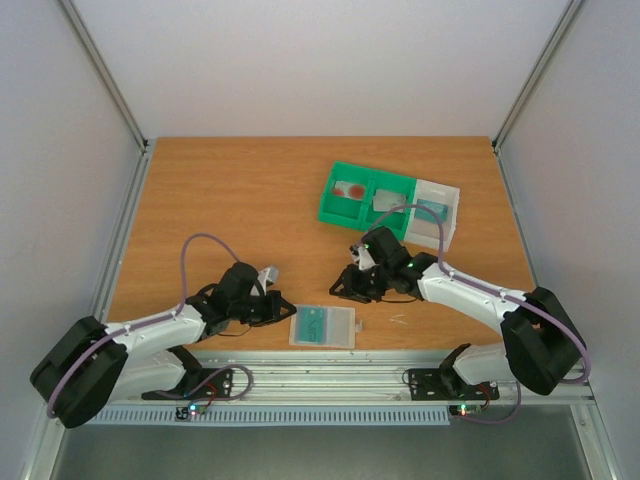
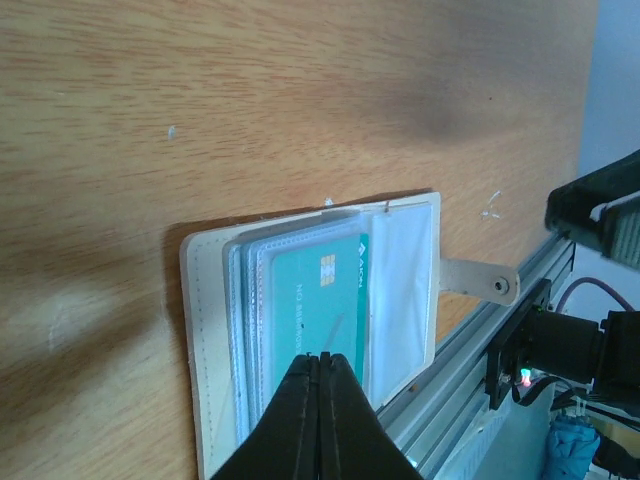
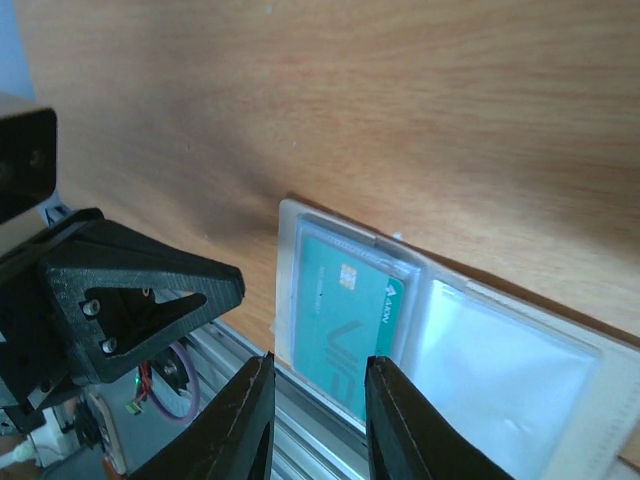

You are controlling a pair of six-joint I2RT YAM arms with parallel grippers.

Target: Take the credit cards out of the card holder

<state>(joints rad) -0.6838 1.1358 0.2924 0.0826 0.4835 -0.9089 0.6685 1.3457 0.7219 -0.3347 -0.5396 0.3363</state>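
Note:
The card holder [image 1: 322, 327] lies open at the table's front edge, with a teal credit card [image 1: 313, 323] inside its left sleeve. In the left wrist view the holder [image 2: 210, 330] shows the teal card [image 2: 315, 295] and its tab [image 2: 480, 280]. My left gripper [image 2: 320, 356] is shut and empty, its tips over the card's near end. My left gripper also shows in the top view [image 1: 287, 311] at the holder's left edge. My right gripper [image 3: 318, 362] is open, its jaws behind the teal card [image 3: 350, 305] and above it. It hovers just behind the holder [image 1: 347, 287].
A green two-compartment bin [image 1: 330, 208] at the back holds a red-marked card [image 1: 350, 190] and a greyish card [image 1: 386, 201]. A white tray [image 1: 450, 200] beside it holds another teal card [image 1: 432, 210]. The metal rail [image 1: 330, 375] runs just in front of the holder.

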